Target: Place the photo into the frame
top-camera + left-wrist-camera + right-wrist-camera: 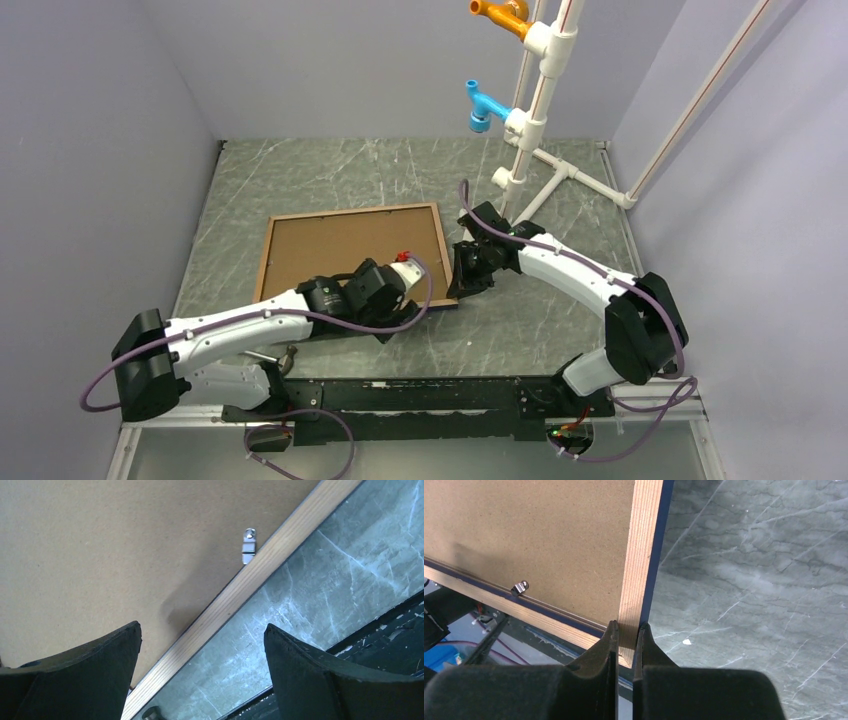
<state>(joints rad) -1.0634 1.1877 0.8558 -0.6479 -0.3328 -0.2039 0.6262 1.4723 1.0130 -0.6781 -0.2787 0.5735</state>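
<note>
The frame [350, 211] is tilted, wooden back up, with its near right corner held off the bench, and the brown backing board [340, 245] sits inside it. The photo is not visible in any view; perhaps it is under the board. The right arm [560, 265] has its jaws closed narrow on the rail at the near right corner. The left arm [240, 325] holds its jaws wide over the near rail, gripping nothing, beside a small metal clip [248, 545]. A pinch at one corner is weak: the frame could swing or slip out if lifted further. The board could fall free if the clip does not hold it.
</note>
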